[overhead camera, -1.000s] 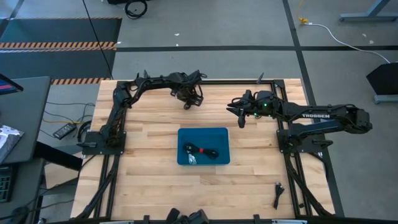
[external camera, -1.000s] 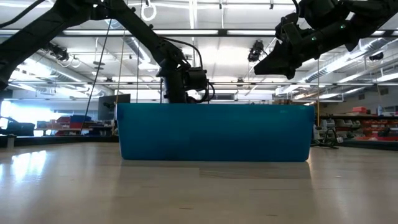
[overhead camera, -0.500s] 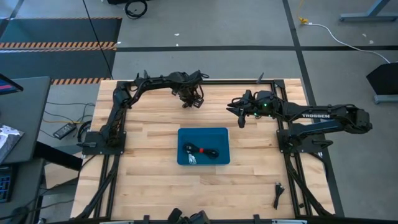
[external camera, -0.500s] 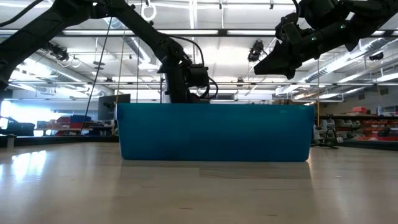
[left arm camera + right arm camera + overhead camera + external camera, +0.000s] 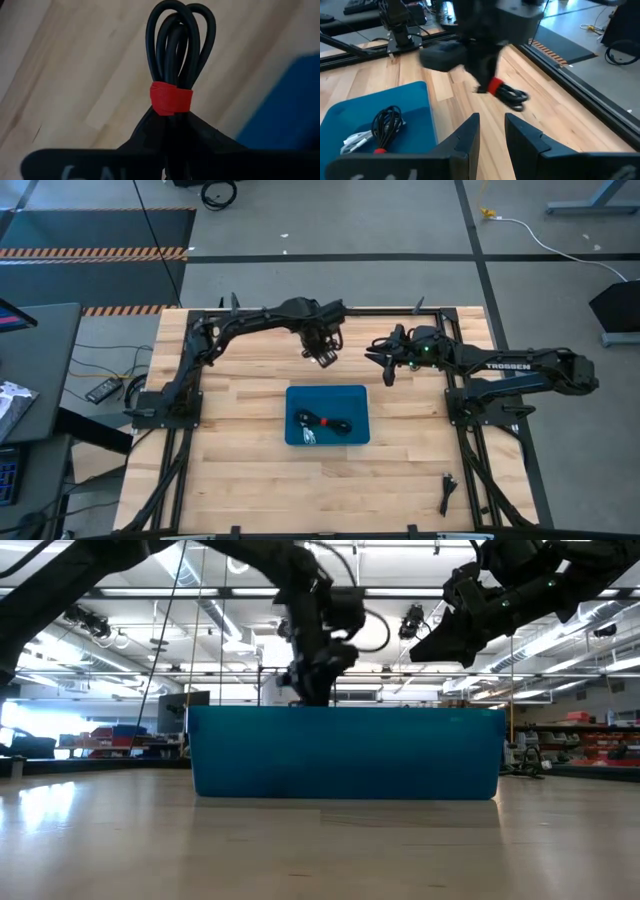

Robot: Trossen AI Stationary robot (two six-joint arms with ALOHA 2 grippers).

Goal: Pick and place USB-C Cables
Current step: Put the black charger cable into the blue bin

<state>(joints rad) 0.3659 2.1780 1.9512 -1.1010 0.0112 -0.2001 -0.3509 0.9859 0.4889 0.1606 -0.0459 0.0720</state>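
Note:
My left gripper (image 5: 322,356) hangs over the wood between the table's far edge and the blue tray (image 5: 352,394), shut on a coiled black USB-C cable (image 5: 179,45) bound with a red band (image 5: 170,98). The right wrist view shows that bundle (image 5: 512,96) too. A second coiled cable (image 5: 327,422) with a red tie lies on the tray floor, also visible in the right wrist view (image 5: 388,123). My right gripper (image 5: 385,366) hovers at the right of the left one, open, nothing between its fingers (image 5: 470,137). My left gripper pinches the cable bundle between its two fingers just behind the red band (image 5: 169,111). The looped end (image 5: 180,30) sticks out past the fingertips. The fingers slant down from above. The bundle appears lifted clear of the table.
The tray's front wall (image 5: 345,752) fills the middle of the low view. A white item (image 5: 356,141) lies in the tray beside the coiled cable. A small black piece (image 5: 445,493) sits near the table's near right corner. Black frame rails run along the table's edges.
My left gripper has risen and gone toward the table's right and near edges, toward the tray, taking the banded cable bundle with it. My right gripper has kept still.

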